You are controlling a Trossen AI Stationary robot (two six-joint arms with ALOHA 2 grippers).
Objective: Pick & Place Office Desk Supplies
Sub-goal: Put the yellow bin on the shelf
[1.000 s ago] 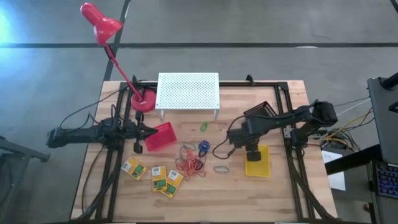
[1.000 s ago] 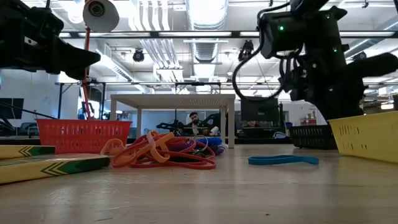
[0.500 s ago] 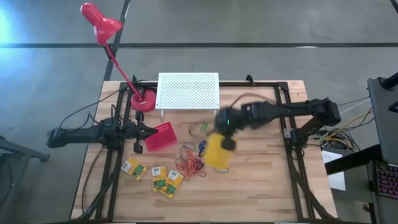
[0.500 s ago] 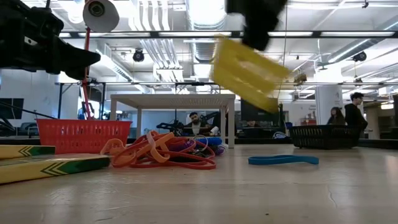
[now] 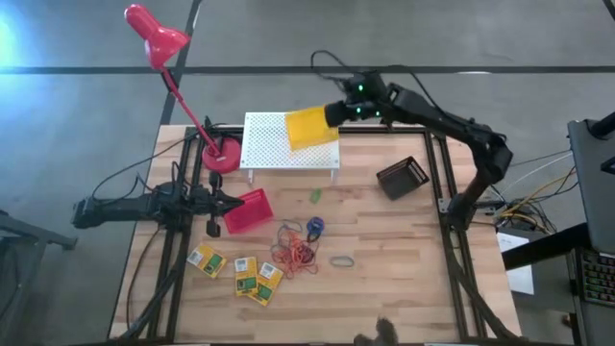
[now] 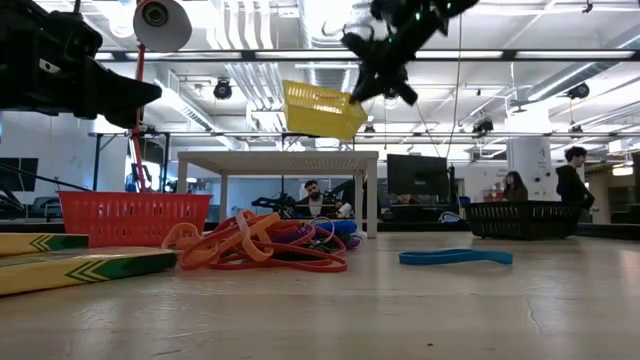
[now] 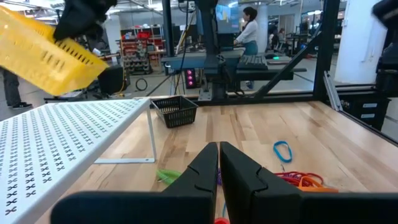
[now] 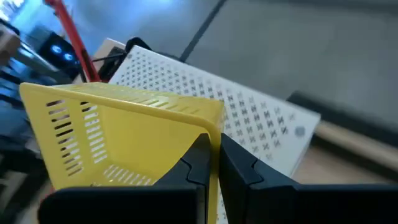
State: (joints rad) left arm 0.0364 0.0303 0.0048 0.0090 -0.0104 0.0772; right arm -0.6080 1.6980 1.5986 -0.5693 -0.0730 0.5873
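Note:
My right gripper is shut on a yellow basket, held in the air over the white perforated rack at the table's far side. The low view shows the basket tilted above the rack's top. My left gripper waits shut and level at the table's left, beside a red basket. Orange rubber bands, a blue ring, a grey ring and yellow-and-green boxes lie on the table. A black basket stands at the right. My right gripper pinches one side wall of the yellow basket at its rim, near a corner, with one finger inside the basket and one outside. The fingers come from the table's right, slanting down. The basket is lifted clear and tilted above the rack.
A red desk lamp rises from its base at the rack's left. A small green piece lies in front of the rack. The black frame rails run along the table's sides.
My right gripper has lifted the yellow basket off the table's right side and swung it up, left and toward the far edge, over the white rack. The wrist has rolled, and the basket has turned and tipped on the way.

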